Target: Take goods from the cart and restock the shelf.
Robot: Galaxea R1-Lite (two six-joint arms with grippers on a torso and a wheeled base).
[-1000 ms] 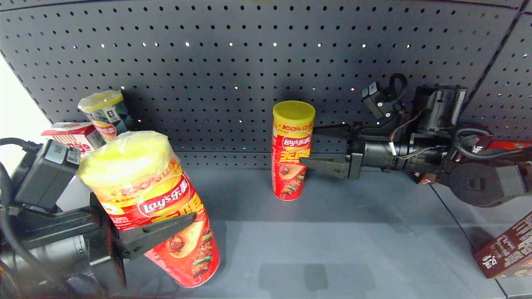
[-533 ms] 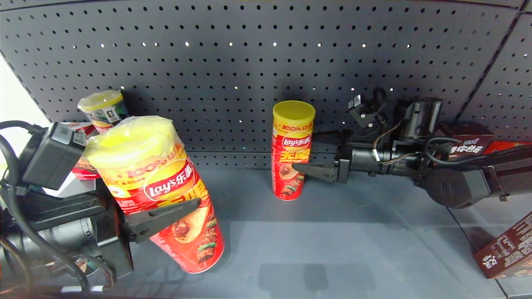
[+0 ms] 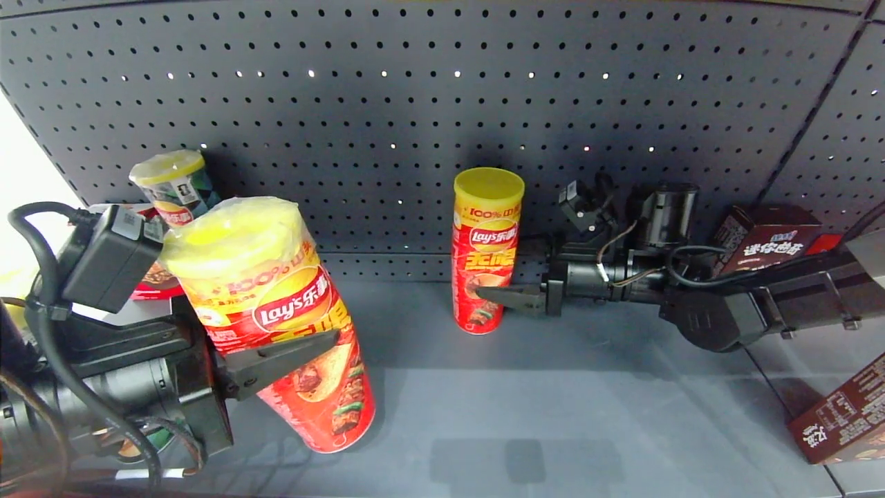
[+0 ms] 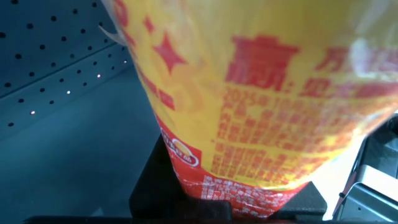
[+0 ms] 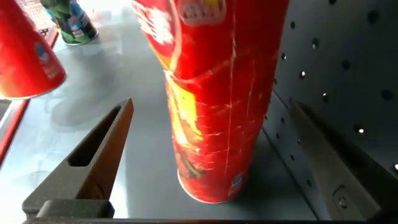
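Observation:
A red chips can with a yellow lid (image 3: pixel 486 249) stands upright on the shelf floor (image 3: pixel 553 401) near the pegboard. My right gripper (image 3: pixel 501 266) is open, one finger on each side of the can's lower half; in the right wrist view the can (image 5: pixel 217 106) stands between the spread fingers (image 5: pixel 93 162), apart from both. At the front left, my left gripper (image 3: pixel 276 339) is shut on a second, plastic-wrapped chips can (image 3: pixel 269 311), tilted with its base low over the shelf. That can (image 4: pixel 261 93) is close up in the left wrist view.
Behind my left arm, at the back left, a smaller can (image 3: pixel 169 183) stands beside a red box (image 3: pixel 148 280). Dark brown boxes sit at the right, one at the back (image 3: pixel 764 238) and one at the front (image 3: pixel 843 415). The pegboard wall (image 3: pixel 387 104) closes the back.
My right gripper has slid left and lower, so its open fingers now flank the standing can. My left gripper has carried the tilted can slightly to the right.

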